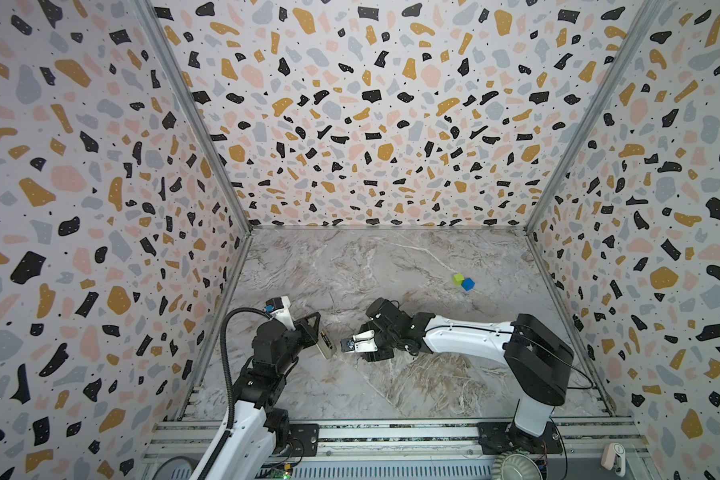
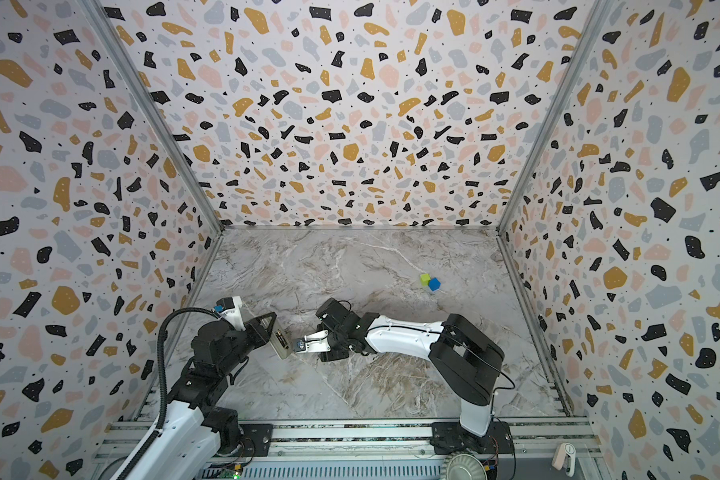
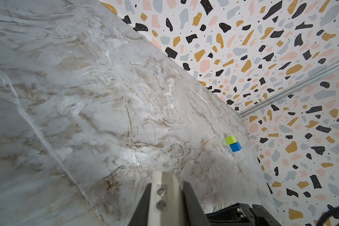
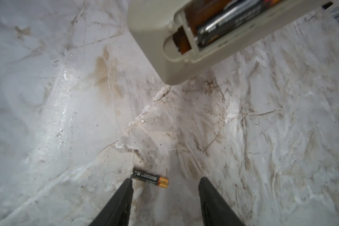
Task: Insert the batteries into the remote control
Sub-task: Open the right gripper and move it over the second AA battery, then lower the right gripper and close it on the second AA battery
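- The left fingers (image 3: 190, 201) are clamping the slim white plastic remote control (image 1: 326, 345) and holding it clear of the marble-patterned tabletop (image 1: 391, 257). Its open battery bay is facing the other arm, presumably so a cell can go in from that side.
- One dark cylindrical battery (image 4: 223, 25) is already lying in that bay. The slot beside it seems to be standing bare, though the view there is blurred.
- The second dark battery with a copper-orange end (image 4: 150, 177) is lying on the tabletop near the remote control. The right fingers (image 4: 121, 201) are hanging spread and empty over it, both tips still well above it, ready for a pinch.
- The green cube (image 1: 458, 279) and blue cube (image 1: 468, 284) are sitting against each other, well apart from the work.
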`<action>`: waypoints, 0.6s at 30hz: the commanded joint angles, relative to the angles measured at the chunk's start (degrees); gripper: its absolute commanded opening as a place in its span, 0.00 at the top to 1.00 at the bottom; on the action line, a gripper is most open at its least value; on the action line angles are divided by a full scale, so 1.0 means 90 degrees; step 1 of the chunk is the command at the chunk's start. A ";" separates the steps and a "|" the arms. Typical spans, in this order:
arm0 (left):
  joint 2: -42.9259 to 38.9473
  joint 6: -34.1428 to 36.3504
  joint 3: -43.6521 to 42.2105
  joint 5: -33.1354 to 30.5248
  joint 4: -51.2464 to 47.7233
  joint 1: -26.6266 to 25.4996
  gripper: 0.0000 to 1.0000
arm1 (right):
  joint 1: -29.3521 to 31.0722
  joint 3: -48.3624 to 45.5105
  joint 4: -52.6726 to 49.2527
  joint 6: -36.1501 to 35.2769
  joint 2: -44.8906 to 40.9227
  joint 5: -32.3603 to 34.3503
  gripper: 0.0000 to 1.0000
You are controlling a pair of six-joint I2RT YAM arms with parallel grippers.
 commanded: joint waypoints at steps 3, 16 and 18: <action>-0.0008 0.0147 -0.0075 0.0052 0.0153 0.0225 1.00 | -0.0169 0.0305 -0.0715 -0.0508 0.0218 -0.0174 0.44; 0.0141 0.0114 -0.0220 0.0238 0.0408 0.0514 1.00 | -0.0209 0.0638 -0.0897 -0.0681 0.0757 -0.0367 0.46; 0.0170 0.0087 -0.0268 0.0269 0.0464 0.0525 1.00 | -0.0191 0.0709 -0.0905 -0.0706 0.0831 -0.0391 0.46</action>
